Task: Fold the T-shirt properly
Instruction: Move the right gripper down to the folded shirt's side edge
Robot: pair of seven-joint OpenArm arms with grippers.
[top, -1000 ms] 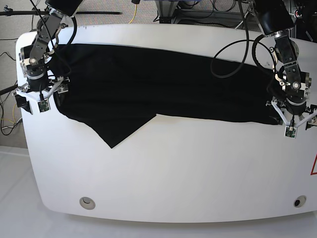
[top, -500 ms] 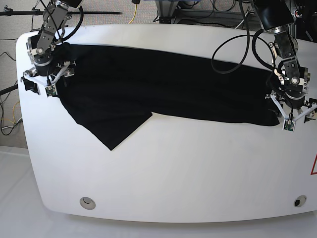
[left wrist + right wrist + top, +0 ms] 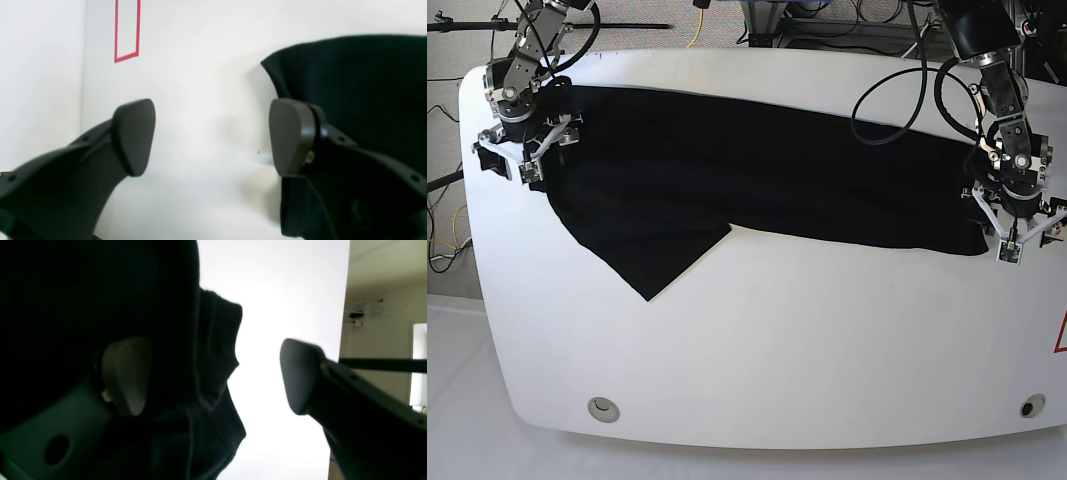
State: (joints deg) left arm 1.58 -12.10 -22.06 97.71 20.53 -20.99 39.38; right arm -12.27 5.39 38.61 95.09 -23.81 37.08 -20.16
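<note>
Across the white table the T-shirt stretches between both arms' parted jaws, gripped by neither.

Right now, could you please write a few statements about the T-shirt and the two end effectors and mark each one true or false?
1. The T-shirt lies spread across the far half of the white table. True.
2. The left end effector is clamped on cloth. False: its jaws stand open, with bare table between them.
3. The right end effector is open, with the shirt's edge between its pads. True.
4. The shirt is folded into a neat square. False: it is a long strip with a pointed flap towards the near edge.
5. A red outline is marked on the table. True.
</note>
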